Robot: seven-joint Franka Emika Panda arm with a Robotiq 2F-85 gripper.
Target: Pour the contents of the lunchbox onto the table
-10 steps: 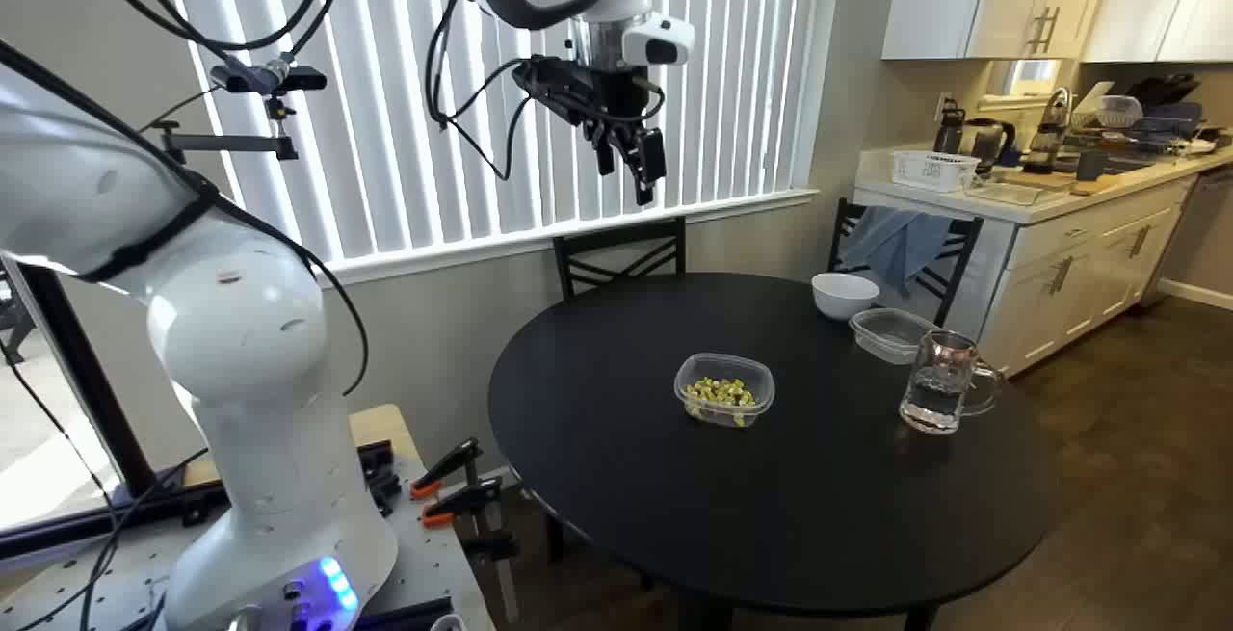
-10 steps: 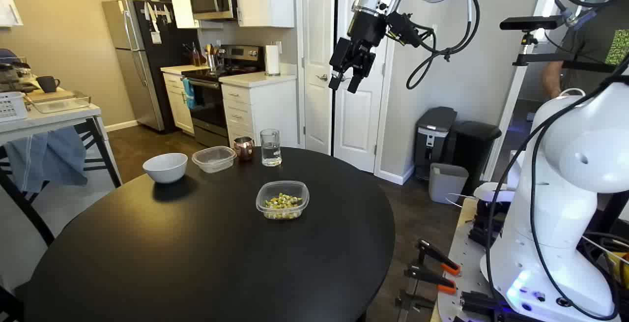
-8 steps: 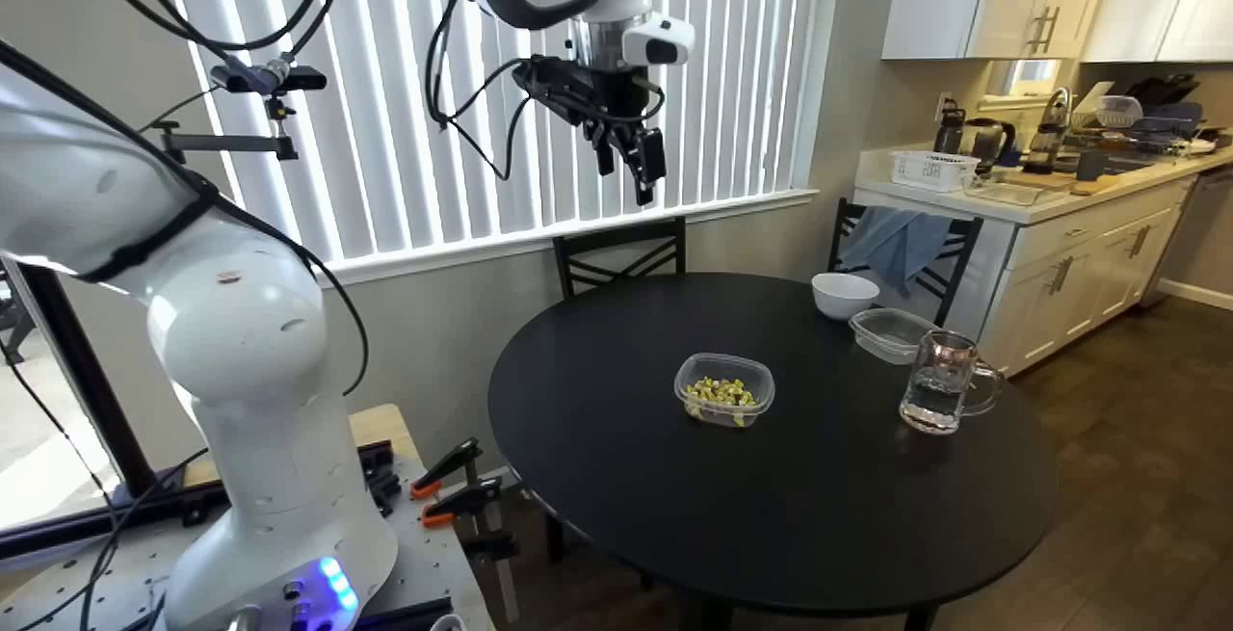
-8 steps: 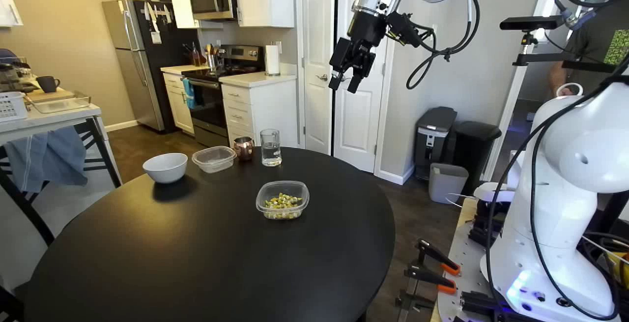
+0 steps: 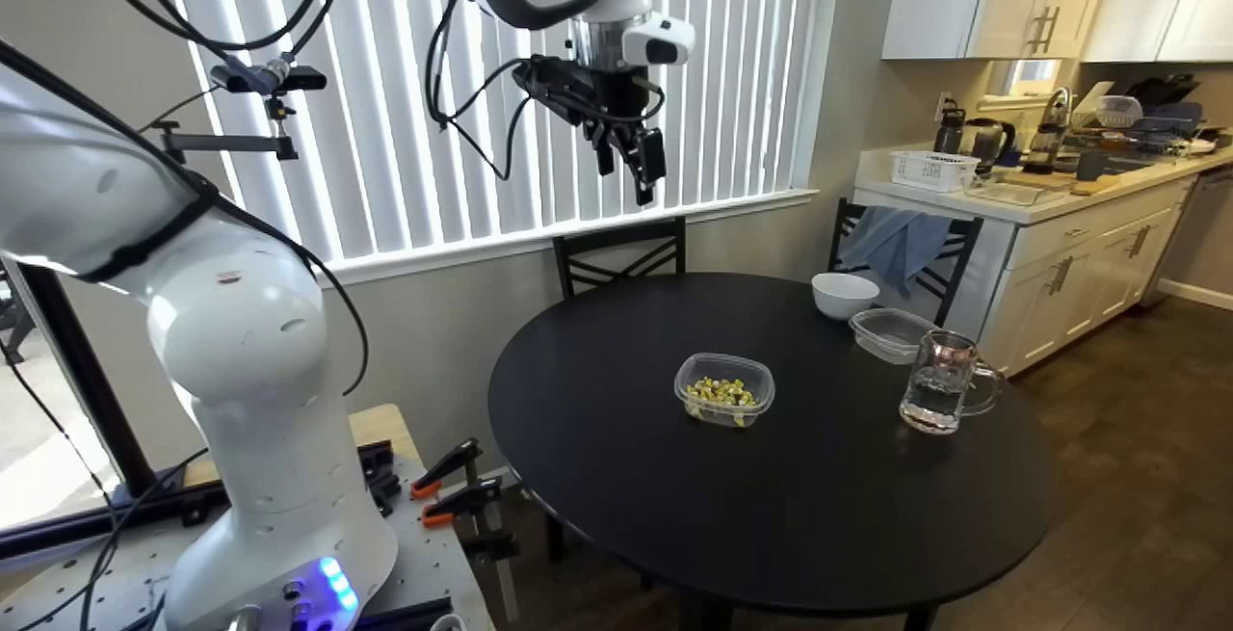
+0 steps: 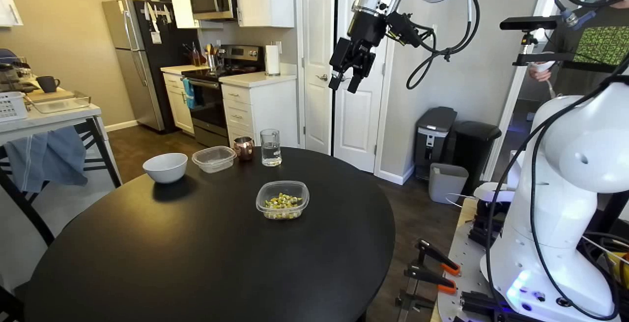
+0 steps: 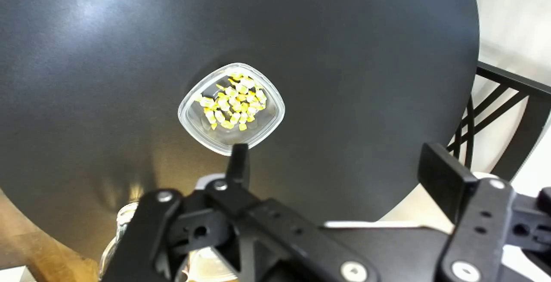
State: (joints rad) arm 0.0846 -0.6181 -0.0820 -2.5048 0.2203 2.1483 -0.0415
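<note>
The lunchbox (image 5: 764, 386) is a small see-through plastic box, upright and lidless on the round black table (image 5: 771, 515). It also shows in an exterior view (image 6: 265, 192) and in the wrist view (image 7: 224, 137). The contents (image 5: 721, 392), small yellow-green bits, lie inside it (image 6: 283, 201) and are seen from above in the wrist view (image 7: 234, 105). My gripper (image 5: 624, 180) hangs high above the table, well apart from the lunchbox, also in an exterior view (image 6: 344, 86). In the wrist view its fingers (image 7: 335, 146) are wide apart with nothing between them.
A white bowl (image 5: 845, 298), a second see-through container (image 5: 888, 334) and a glass mug of water (image 5: 931, 392) stand near the table's edge. A copper mug (image 6: 243, 148) stands beside the glass. Chairs (image 5: 621, 250) stand by the table. A person (image 6: 585, 61) stands in the background.
The arm, gripper and lunchbox have not visibly moved. The person in the background of an exterior view has come further into view.
</note>
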